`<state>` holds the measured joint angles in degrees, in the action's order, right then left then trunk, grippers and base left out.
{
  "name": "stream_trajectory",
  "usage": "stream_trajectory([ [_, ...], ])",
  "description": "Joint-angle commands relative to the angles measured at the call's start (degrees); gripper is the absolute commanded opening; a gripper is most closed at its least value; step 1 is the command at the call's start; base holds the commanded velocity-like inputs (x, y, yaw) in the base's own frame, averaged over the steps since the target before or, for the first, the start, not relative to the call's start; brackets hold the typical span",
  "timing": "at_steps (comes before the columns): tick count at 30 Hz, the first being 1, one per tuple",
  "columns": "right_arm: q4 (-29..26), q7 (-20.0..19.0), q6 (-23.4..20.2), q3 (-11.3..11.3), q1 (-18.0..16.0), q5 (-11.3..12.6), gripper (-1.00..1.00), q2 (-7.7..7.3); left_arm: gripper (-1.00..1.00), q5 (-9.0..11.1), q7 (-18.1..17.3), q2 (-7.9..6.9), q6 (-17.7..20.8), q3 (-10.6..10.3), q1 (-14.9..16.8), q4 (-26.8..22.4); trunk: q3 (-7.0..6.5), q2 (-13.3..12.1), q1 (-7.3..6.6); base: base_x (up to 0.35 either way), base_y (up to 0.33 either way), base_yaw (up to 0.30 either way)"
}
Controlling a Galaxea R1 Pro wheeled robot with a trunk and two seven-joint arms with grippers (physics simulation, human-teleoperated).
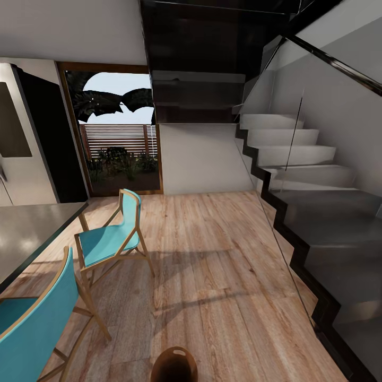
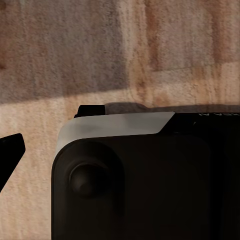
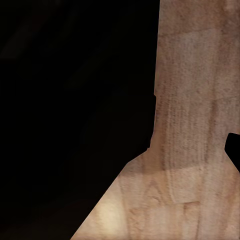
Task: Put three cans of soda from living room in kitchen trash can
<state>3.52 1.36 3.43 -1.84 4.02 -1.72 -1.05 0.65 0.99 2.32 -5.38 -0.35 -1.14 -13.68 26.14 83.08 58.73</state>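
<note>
2 chairs, 1 trash can

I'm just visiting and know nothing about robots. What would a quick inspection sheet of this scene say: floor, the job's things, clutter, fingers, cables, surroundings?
Surface: light wood floor, bare ahead, crossed by shadows.
Job's things: brown trash can with a slot handle at the head view's lower edge; its inside is hidden.
Clutter: two turquoise chairs beside a grey counter.
Grippers: dark finger tips at the edges of both wrist views; open or shut cannot be told.
Cables: nothing seen.
Surroundings: glass-railed staircase, glass door to a garden, steel fridge.
</note>
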Motion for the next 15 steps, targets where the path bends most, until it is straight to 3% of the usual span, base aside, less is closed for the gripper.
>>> stream_trajectory([
  [1,0.0,0.0,0.0,0.0,0.0,0.0,1.0,0.0,1.0,0.0,0.0,0.0,0.0,0.0,0.0,0.0,0.0,0.0,0.0,0.0,0.0,0.0],
  [15,0.0,0.0,0.0,0.0,0.0,0.0,1.0,0.0,1.0,0.0,0.0,0.0,0.0,0.0,0.0,0.0,0.0,0.0,0.0,0.0,0.0,0.0],
])
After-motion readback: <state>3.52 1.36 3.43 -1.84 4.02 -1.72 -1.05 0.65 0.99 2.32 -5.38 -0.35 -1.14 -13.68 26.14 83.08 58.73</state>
